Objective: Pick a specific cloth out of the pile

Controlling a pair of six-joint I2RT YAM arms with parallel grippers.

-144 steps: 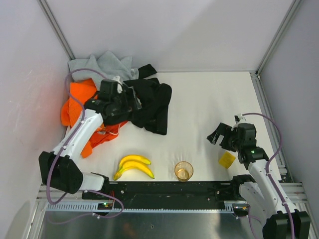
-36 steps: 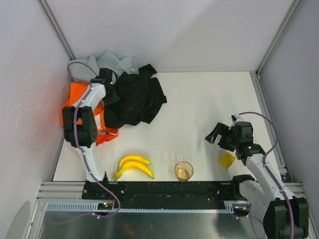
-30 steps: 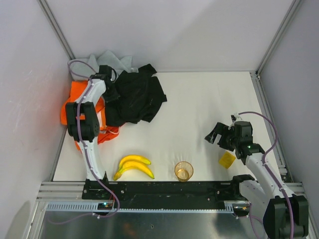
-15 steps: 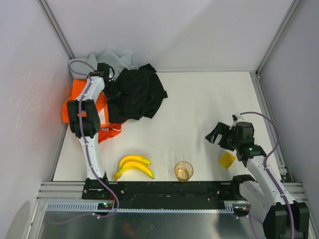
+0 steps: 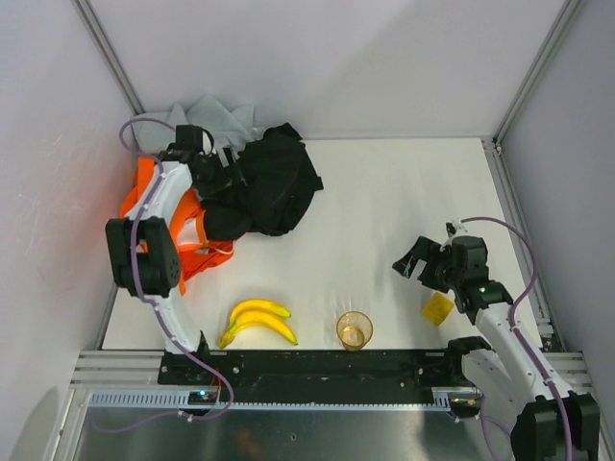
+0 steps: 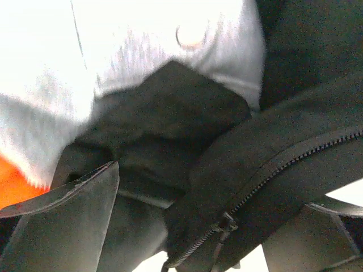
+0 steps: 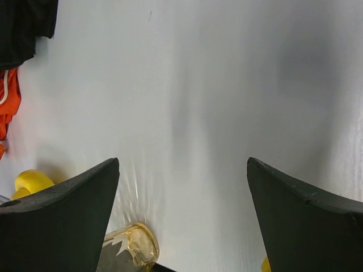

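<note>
The left gripper (image 5: 213, 179) is pictured sunk into the heap of grey, black and orange garments (image 5: 221, 115), its fingers (image 6: 62, 221) spread wide with a black zippered garment (image 6: 272, 170) bunched between them. The red-orange thin cloth with white trim (image 5: 192, 257) is seen just nearward of that gripper, at the heap's edge, ungripped. The right gripper (image 5: 413, 261) is shown with fingers apart above the white table (image 5: 384, 192), well away from the heap.
</note>
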